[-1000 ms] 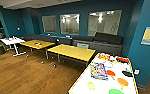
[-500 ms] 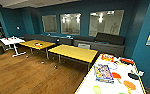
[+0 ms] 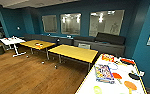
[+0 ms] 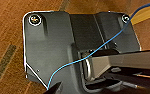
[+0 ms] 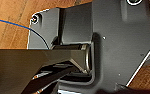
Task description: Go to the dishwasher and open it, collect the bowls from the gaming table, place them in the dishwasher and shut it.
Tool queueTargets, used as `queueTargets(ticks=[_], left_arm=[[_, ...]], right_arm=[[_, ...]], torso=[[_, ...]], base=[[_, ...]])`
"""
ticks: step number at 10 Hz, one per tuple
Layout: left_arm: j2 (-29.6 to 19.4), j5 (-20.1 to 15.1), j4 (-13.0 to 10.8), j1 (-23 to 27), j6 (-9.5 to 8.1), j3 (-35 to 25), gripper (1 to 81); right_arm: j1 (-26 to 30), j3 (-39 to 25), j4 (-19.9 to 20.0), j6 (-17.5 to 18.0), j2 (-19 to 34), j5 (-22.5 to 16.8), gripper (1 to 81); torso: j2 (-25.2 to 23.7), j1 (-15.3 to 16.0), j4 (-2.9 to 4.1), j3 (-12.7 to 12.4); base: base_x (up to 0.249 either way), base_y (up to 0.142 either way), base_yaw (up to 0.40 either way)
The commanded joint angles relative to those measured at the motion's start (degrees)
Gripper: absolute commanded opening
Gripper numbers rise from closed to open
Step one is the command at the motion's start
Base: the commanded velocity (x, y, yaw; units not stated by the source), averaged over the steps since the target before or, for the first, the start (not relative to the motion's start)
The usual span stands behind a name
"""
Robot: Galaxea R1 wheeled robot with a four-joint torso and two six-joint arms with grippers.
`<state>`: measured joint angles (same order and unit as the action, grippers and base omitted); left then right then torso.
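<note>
Left gripper: fingers not made out past the robot's dark plate in the left wrist view; open or closed, cannot tell.
Right gripper: same in the right wrist view, plate and bar mask the fingers; state cannot tell.
Under both wrists: wood floor (image 4: 8, 50); a thin blue cable (image 4: 91, 53) crosses the left plate.
Gaming table (image 3: 89, 86): white-topped, lower right of the head view, near end cut off by the frame edge.
Bowls: a green one (image 3: 97, 89) near the cut-off end, an orange-red one (image 3: 117, 75) further along; other round orange and dark shapes too blurred to name.
Board-game box (image 3: 104, 73): colourful, flat on the gaming table, just beside the orange-red bowl; print unreadable.
Yellow-topped tables (image 3: 74, 53): 2, left of the gaming table, the nearer one close beside it.
Sofa (image 3: 103, 43): dark, along the teal wall (image 3: 83, 17), lower part hidden by the tables.
White table (image 3: 12, 40): far left, items on it indistinct.
</note>
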<state>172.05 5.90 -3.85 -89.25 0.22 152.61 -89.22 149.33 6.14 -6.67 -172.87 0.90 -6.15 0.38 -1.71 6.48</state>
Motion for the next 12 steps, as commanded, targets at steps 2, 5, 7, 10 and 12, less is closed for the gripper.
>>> queueTargets(ticks=[2,5,7,10,12], left_arm=[[0.0,-2.9,0.3,2.5,0.4,-0.2,81.1],[-0.4,-2.9,-0.1,2.5,0.4,-0.4,81.1],[-0.4,-2.9,-0.9,2.5,0.48,-0.4,81.1],[-0.4,-2.8,-0.4,2.5,0.48,-0.2,81.1],[-0.4,-2.8,-0.3,2.4,0.4,-0.2,81.1]], right_arm=[[2.4,-0.2,-0.1,-0.3,-0.1,-3.4,81.1],[2.3,-0.2,0.0,-0.3,0.0,-3.4,81.1],[2.3,0.0,0.0,-0.3,0.0,-3.4,81.1],[2.1,-0.1,-0.2,-0.3,-0.1,-3.2,81.1],[2.2,0.0,-0.2,-0.3,0.0,-3.2,81.1]], torso=[[0.0,0.0,0.0,0.0],[0.0,0.0,0.0,0.0],[0.0,0.0,0.0,0.0],[0.0,0.0,0.0,0.0],[0.0,0.0,0.0,0.0]], base=[[0.0,0.0,0.0],[0.0,0.0,-0.189],[0.0,0.0,-0.4],[0.0,0.0,-0.4],[0.0,0.0,-0.4]])
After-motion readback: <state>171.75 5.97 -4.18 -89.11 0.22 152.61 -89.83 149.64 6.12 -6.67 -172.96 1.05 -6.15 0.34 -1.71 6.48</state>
